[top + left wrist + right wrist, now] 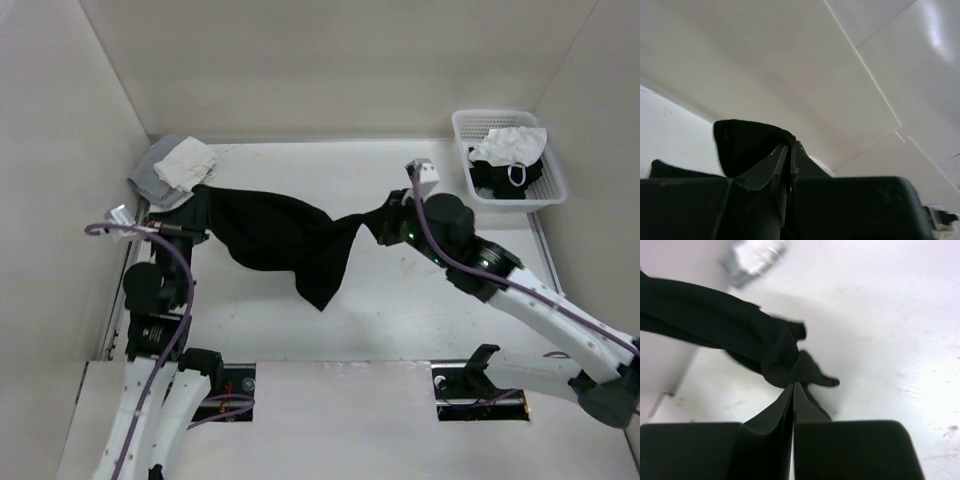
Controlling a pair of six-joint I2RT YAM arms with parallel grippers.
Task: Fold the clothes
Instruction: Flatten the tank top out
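The clothes [280, 240] are one black garment, lifted off the white table and stretched between my two grippers, with a loose point hanging down in the middle. My left gripper [200, 225] holds the garment's left end near the left wall. In the left wrist view its jaws [791, 146] are pressed together with a fold of black fabric [745, 145] pinched at the tips. My right gripper [386, 222] holds the right end. In the right wrist view it [793, 386] is shut on a bunched corner of the cloth [785, 355].
A grey-and-white cloth pile [175, 170] lies at the back left corner, just behind the left gripper. A white basket [556, 185] holding white and black cloths stands at the back right. Beige walls enclose the table on three sides.
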